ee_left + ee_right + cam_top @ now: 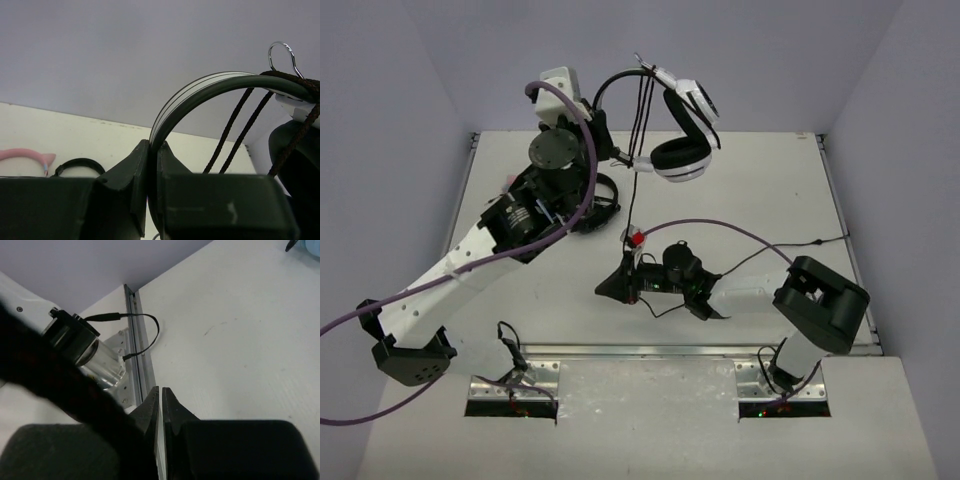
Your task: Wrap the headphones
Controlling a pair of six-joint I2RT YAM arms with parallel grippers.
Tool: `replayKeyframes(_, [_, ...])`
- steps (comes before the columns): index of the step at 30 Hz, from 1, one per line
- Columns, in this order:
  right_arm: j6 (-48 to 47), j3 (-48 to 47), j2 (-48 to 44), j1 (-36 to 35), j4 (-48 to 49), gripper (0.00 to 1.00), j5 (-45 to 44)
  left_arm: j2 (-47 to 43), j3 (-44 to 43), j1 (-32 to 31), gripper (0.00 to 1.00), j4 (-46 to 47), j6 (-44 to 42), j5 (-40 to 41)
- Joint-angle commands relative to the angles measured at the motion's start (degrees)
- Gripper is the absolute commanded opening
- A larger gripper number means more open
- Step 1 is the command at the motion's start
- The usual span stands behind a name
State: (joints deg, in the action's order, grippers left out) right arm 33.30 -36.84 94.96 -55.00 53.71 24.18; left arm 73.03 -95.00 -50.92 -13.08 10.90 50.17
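Note:
The white headphones [685, 130] with black ear cushions hang in the air at the back of the table. My left gripper [604, 135] is shut on their dark headband [200, 92], which rises from between the fingertips in the left wrist view [153, 145]. The thin black cable [635, 170] is wound round the headband's far end, and three strands [235, 125] hang down from it. It runs taut down to my right gripper [612, 284], low over the table's middle. In the right wrist view the jaws [160, 390] stand almost together, and the blurred cable [60, 375] reaches them from the upper left.
A pink cat-ear pair [25, 155] and an all-black pair [605, 205] lie on the table under the left arm. A metal hook [282, 50] sticks up by the headband. A metal rail [137, 340] edges the table near the arm bases.

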Motion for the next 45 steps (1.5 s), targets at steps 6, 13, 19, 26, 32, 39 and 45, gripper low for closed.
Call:
replayKeyframes(6, [-2.1,11.6,-15.3,-3.3,2.4,0.08,-5.5,3.7,-4.1,0.2,0.00,12.1,-1.5,13.0])
replayKeyframes(13, [-1.0,16.5,-23.9,-5.1,1.0,0.08,-7.7,4.7,-3.4,0.1,0.00,11.2,7.6,14.5])
replayKeyframes(19, [2.9,20.0,-25.0,-6.5,1.8,0.01,-9.9,4.8,-3.1,0.1,0.00,10.8,9.4,19.4])
replayKeyframes(26, [1.6,22.3,-26.6,-12.3,-1.6,0.14,-17.2,4.7,-2.7,0.1,0.00,11.4,8.1,24.4])
replayKeyframes(32, [0.3,20.4,-25.9,-16.3,-2.0,0.07,-16.6,4.3,-2.1,0.1,0.00,7.7,10.9,25.8])
replayKeyframes(39, [-3.8,17.6,-29.7,-24.6,-11.9,0.01,-23.9,3.4,3.2,1.3,0.00,16.9,1.5,27.3])
replayKeyframes(45, [-13.2,4.4,-34.1,-33.6,-35.4,0.01,-32.9,1.4,12.6,2.5,0.01,18.4,2.5,24.9])
